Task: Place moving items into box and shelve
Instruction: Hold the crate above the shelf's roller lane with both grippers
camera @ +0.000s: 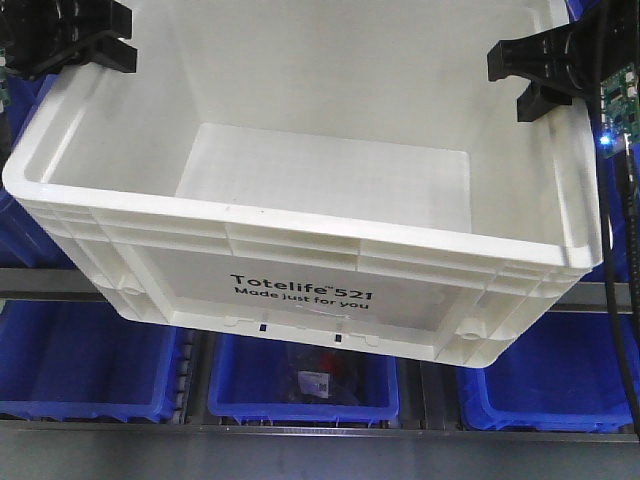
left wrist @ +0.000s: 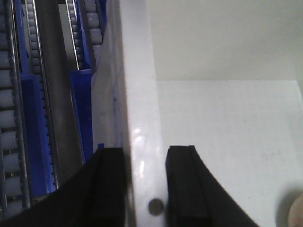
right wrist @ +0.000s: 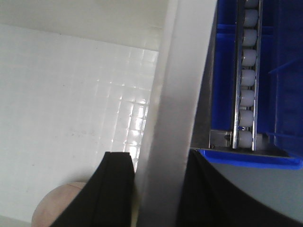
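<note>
Firmly, the left tool [left wrist: 145,153] and right tool [right wrist: 158,155] pinch walls of the glossy, ribbed box [camera: 300,238].

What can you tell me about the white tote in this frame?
The tote is a large white rectangular plastic crate, open-topped, with a ribbed rim, a grid-patterned floor and black print "Totelife 521 Made just for you" on its near long wall. It is held slightly tilted, blue bins showing below it, the left gripper and right gripper each clamping a short side wall, one finger inside, one outside. A pinkish rounded shape shows at the edge of both wrist views, too cropped to identify.
</note>
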Motion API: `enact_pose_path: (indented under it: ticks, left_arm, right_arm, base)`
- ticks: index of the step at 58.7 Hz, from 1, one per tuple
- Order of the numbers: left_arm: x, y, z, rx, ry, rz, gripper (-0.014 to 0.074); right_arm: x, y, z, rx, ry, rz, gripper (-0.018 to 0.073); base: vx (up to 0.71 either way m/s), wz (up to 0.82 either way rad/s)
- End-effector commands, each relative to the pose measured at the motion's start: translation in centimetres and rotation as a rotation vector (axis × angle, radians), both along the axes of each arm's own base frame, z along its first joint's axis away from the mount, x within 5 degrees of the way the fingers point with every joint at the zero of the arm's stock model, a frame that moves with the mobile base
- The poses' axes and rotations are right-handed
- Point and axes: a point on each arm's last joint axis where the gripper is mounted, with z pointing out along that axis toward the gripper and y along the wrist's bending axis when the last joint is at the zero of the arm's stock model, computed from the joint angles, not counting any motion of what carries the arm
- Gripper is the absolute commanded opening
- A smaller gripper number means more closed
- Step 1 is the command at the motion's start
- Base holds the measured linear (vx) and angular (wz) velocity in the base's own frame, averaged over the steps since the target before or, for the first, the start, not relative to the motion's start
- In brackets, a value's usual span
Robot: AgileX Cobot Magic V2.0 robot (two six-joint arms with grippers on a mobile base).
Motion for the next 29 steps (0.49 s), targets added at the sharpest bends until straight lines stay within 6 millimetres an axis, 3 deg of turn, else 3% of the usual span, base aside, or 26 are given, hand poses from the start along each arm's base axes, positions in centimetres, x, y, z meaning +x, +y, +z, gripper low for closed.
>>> enact_pose_path:
  ticks: [1, 29]
  left_arm:
    - [-1.44, -1.01, 4.29, -0.184, -0.171, -0.006, 0.0003]
    - [-1.44, -1.01, 4.29, -0.184, -0.171, -0.006, 0.0003]
  right_arm:
    - [-0.60, 0.57, 3.22, 0.105, -0.188, 0.046, -0.0004]
    - [-0.60, 0.57, 3.22, 0.105, -0.188, 0.046, -0.0004]
  base:
    - [0.15, 0.01]
    - [0.10, 0.02]
